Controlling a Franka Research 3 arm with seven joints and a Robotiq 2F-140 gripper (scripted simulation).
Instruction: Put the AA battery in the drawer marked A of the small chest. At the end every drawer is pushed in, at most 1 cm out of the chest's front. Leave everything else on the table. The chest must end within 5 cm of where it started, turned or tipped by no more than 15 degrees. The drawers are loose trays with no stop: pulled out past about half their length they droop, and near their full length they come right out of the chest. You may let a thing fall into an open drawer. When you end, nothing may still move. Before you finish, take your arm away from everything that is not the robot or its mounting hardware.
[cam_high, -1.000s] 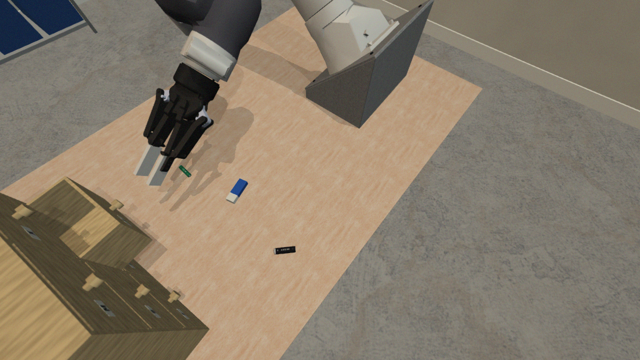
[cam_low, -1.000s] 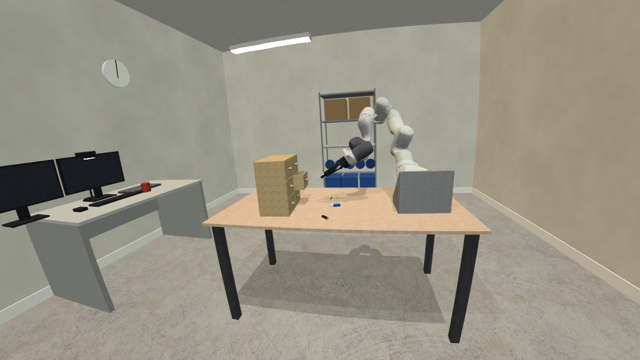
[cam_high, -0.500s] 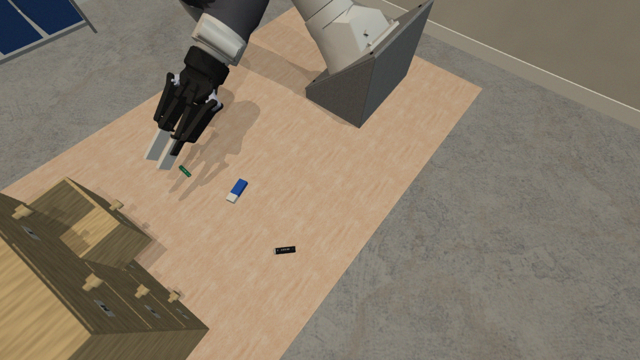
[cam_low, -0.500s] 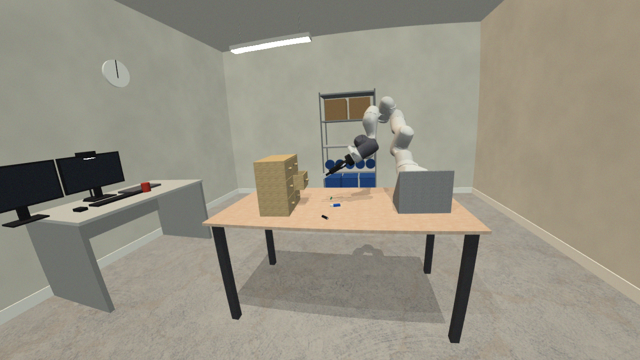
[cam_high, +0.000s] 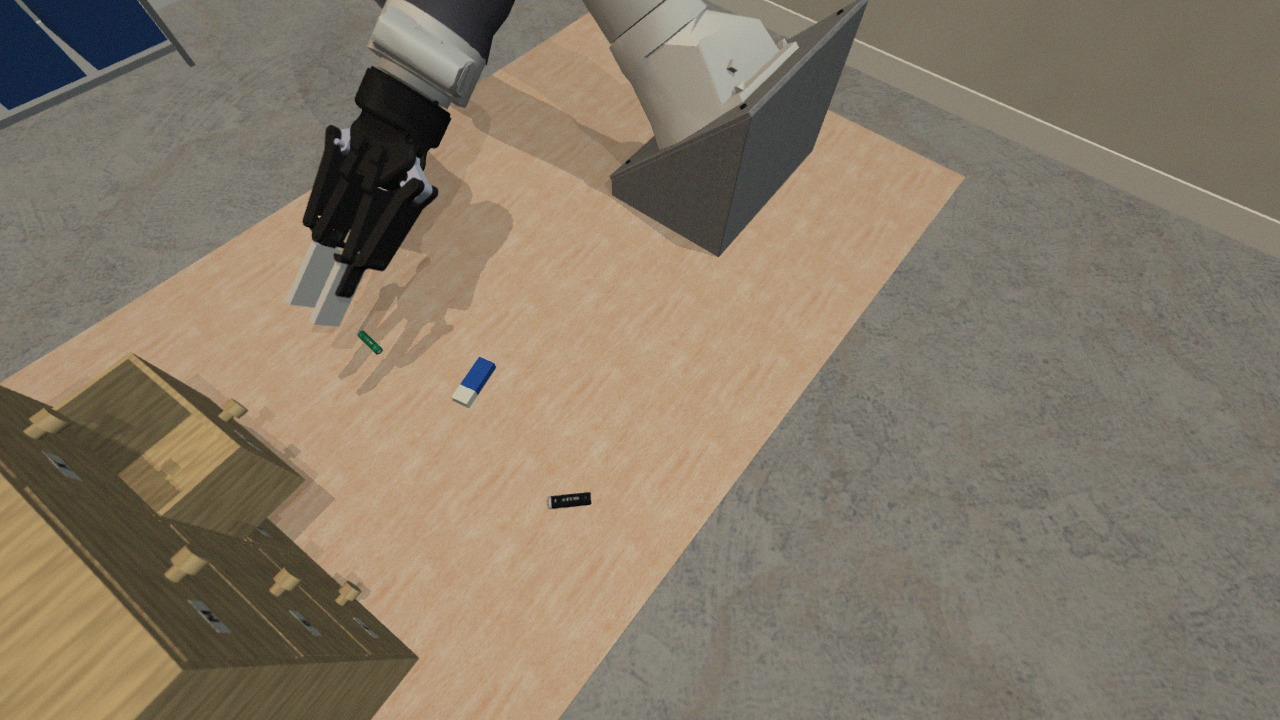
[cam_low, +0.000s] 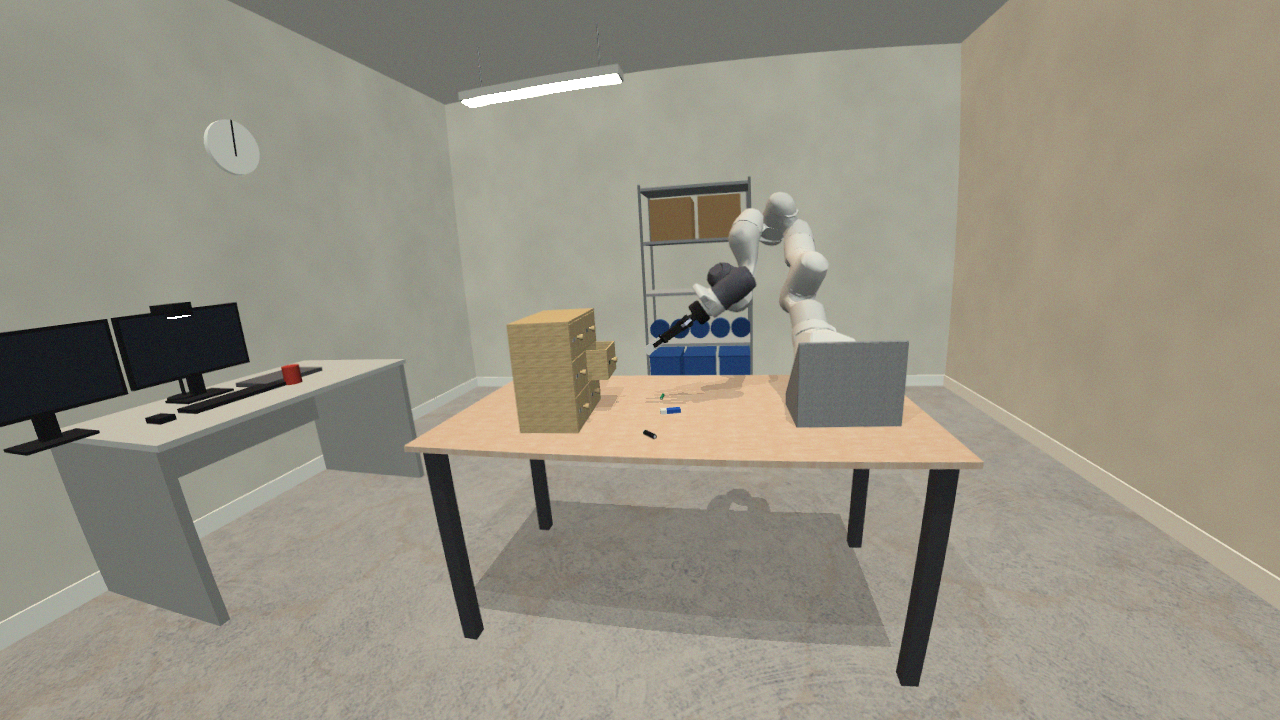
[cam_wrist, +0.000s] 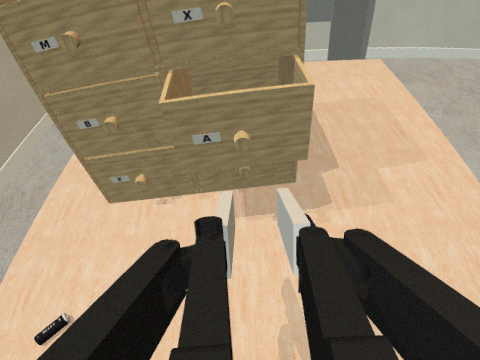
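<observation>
The drawer A (cam_high: 234, 494) (cam_low: 601, 363) (cam_wrist: 275, 115) stands open, probably for receiving the black battery (cam_high: 569, 500) (cam_low: 649, 434) (cam_wrist: 52, 328), and the tool (cam_high: 312, 313) (cam_low: 650, 346) (cam_wrist: 255, 208), released and holding nothing, hangs apart.

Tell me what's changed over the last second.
The gripper backed away from the pulled-out drawer A, toward the arm's base, fingers apart and empty. Nothing grasped or released. Drawer, chest, black battery and eraser stayed put.
</observation>
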